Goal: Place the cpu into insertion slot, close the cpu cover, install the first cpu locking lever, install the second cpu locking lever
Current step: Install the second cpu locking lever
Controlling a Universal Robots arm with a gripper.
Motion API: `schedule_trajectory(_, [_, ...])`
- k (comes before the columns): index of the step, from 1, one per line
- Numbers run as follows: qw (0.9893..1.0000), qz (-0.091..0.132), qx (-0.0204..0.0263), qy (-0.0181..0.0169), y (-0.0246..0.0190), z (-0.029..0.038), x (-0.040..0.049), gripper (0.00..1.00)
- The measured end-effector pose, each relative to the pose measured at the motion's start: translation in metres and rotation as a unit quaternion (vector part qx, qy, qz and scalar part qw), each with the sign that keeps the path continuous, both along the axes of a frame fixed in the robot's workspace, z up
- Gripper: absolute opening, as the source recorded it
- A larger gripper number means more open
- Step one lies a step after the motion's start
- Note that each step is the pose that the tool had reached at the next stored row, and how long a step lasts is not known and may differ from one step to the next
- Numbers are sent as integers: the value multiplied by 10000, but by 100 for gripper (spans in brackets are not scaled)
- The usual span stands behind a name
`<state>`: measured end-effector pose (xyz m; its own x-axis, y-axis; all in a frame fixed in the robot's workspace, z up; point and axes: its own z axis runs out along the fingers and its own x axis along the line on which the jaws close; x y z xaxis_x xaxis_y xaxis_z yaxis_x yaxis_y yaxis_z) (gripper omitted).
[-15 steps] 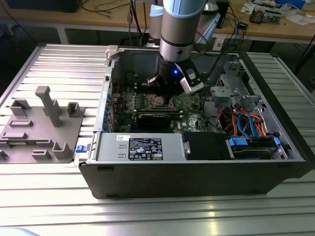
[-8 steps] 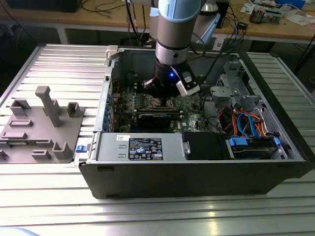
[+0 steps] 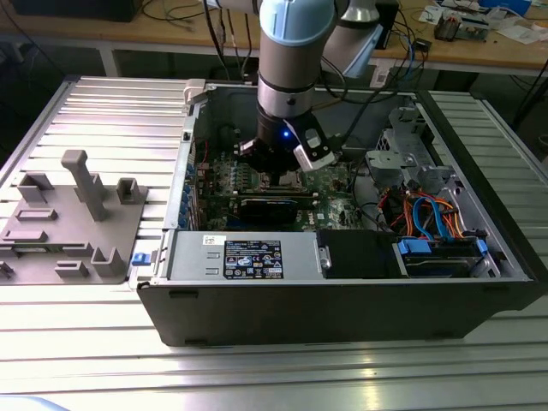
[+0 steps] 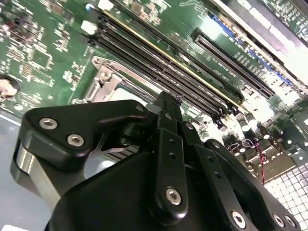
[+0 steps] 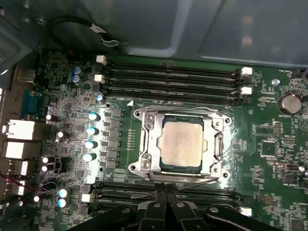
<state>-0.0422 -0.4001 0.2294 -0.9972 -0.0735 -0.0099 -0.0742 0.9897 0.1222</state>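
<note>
Arm: reaches down from above into the open computer case (image 3: 342, 282), which lies on the ribbed metal tabletop (image 3: 103, 111).
Tool (image 5: 166, 196): low over the green board (image 5: 269, 144), at the socket's edge; its black fingers (image 5: 159, 198) are pressed together, with nothing visibly held.
Cpu (image 5: 182, 142): flat in the slot, silver top up, in the first wrist view.
Cover (image 5: 180, 115): closed down around the cpu, which shows through its square window.
Lever (image 5: 192, 179): a thin wire bar running along the socket side nearest the fingers, right by their tips; whether it is latched I cannot tell.
Memory slots (image 5: 168, 79): long black rows on both sides of the socket.
Second wrist view: the tool's black body (image 4: 159, 183) up close, with a socket corner (image 4: 103, 79) past it.
Grey fixture (image 3: 73, 218): on the tabletop to the exterior view's left, well apart from the case.
</note>
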Motion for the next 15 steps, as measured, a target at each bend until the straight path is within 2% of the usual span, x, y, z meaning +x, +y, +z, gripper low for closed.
schedule_trajectory(8, [10000,0,3,0,-2,-61,-87,11])
schedule_trajectory(15, [10000,3,2,0,5,-141,-210,11])
